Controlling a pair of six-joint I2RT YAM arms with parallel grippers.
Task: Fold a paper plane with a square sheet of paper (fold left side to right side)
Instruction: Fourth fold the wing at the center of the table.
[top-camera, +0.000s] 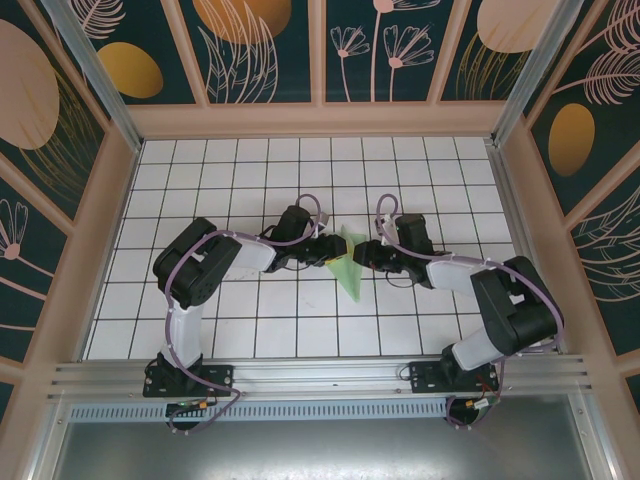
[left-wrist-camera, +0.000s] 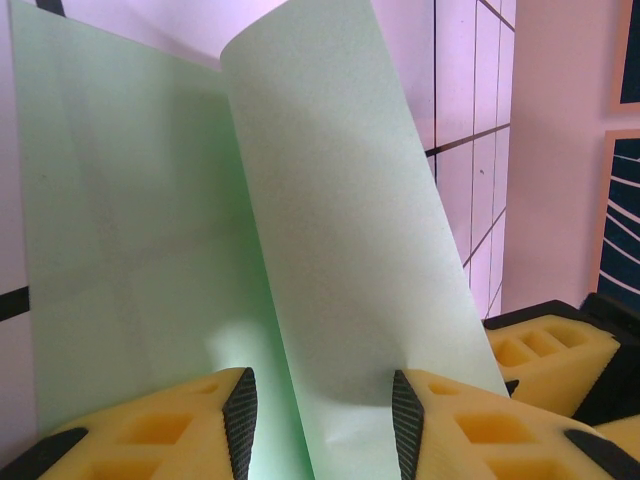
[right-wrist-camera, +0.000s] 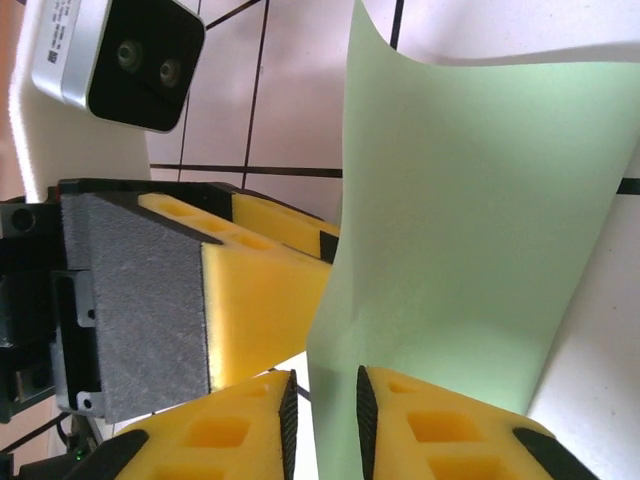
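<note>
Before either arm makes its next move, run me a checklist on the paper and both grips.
1. Is the paper between the jaws of the left gripper: ok, the sheet runs through the gap.
2. Firm pinch on the left: not ok, the jaws stand apart and the paper curls loosely between them.
3. Firm pinch by the right gripper: cannot tell, its jaws are nearly together with the paper's edge in the narrow gap.
4. Fold pressed flat: not ok, the bend is a round curl.
5. Grippers clear of each other: cannot tell, they meet closely above the table.
</note>
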